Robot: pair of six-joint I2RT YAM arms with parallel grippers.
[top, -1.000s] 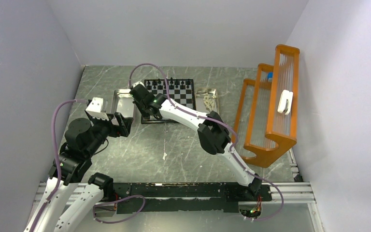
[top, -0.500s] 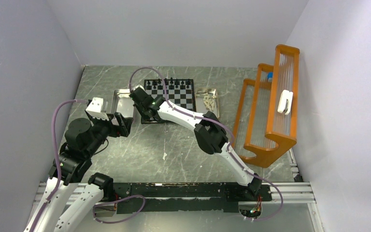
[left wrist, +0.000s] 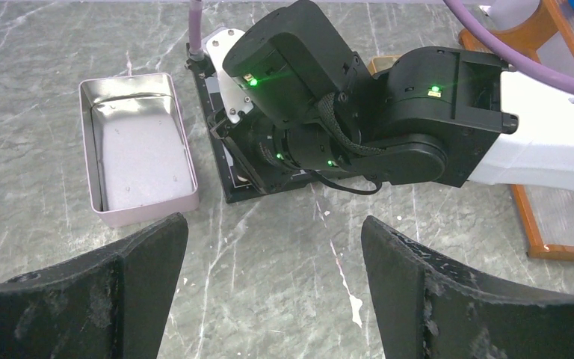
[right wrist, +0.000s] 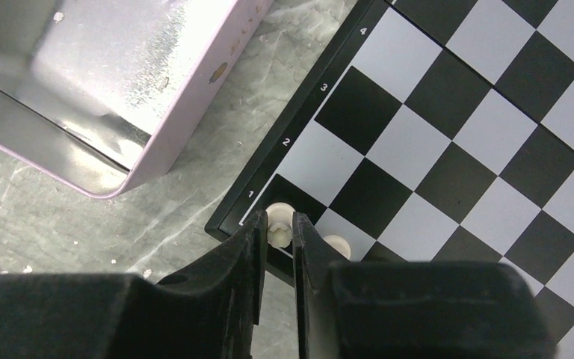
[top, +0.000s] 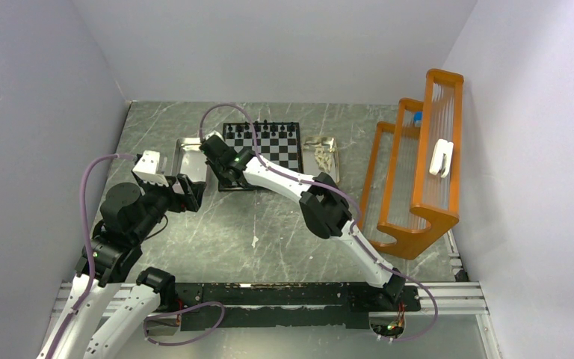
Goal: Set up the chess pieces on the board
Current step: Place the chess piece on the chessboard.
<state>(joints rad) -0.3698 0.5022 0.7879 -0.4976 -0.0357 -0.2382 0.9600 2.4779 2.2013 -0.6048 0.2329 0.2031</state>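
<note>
Right fingers (right wrist: 260, 238) just loosening around a cream piece (right wrist: 279, 218) now on the board (right wrist: 448, 112) corner; left fingers (left wrist: 146, 258) wide, empty.

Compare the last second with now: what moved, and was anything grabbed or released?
The right gripper lowered slightly with its arm, toward the near-left corner of the board, mostly in the first half second. It now pinches a whitish piece on the corner square; the earlier views do not show its grip, so no grab or release can be read. The left gripper, open, the metal tray and the black pieces stayed put.
</note>
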